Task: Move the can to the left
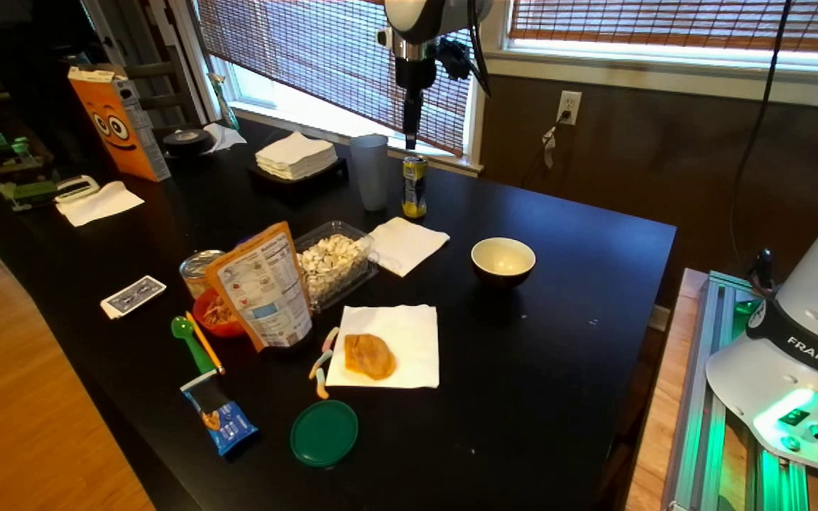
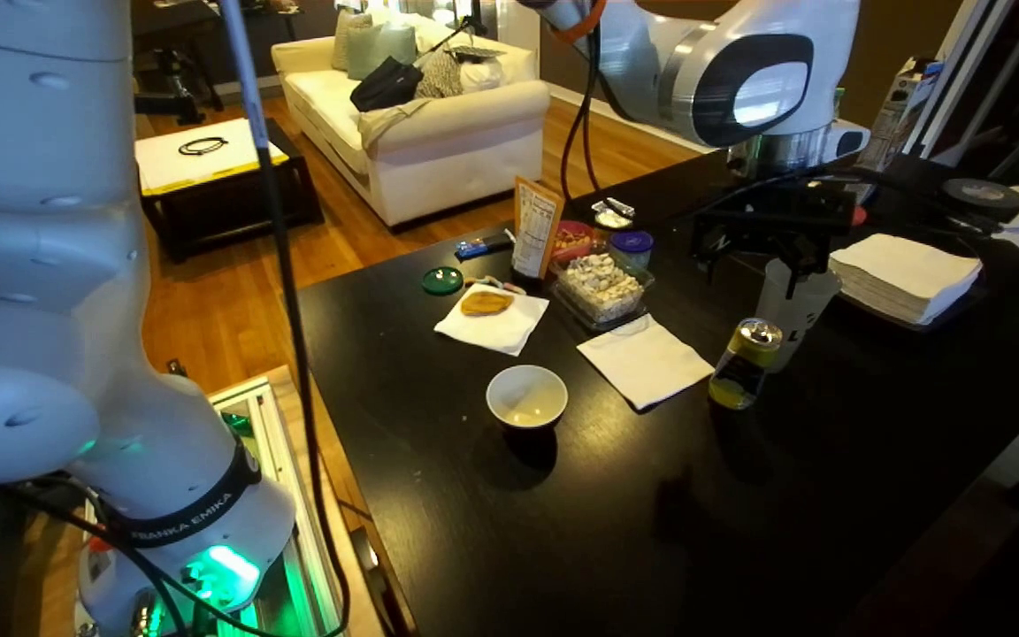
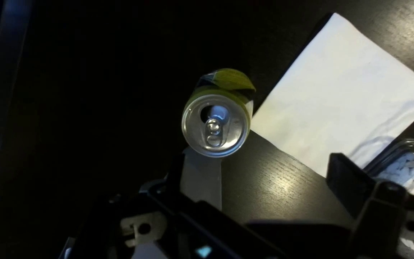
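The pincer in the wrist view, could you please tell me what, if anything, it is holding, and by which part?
Nothing is held: the pincer is open, and the can stands upright on the table, apart from it.

On top of the can [image 2: 745, 364], shiny bare metal is seen. Beside the can, matt paper is shown by the napkin [image 3: 336, 95] and, seemingly, frosted plastic by the cup [image 1: 371, 174]. Under the can, wood grain is shown by the smooth table [image 3: 282, 187]; farther from it, a glossy inside by the bowl [image 2: 527, 398].
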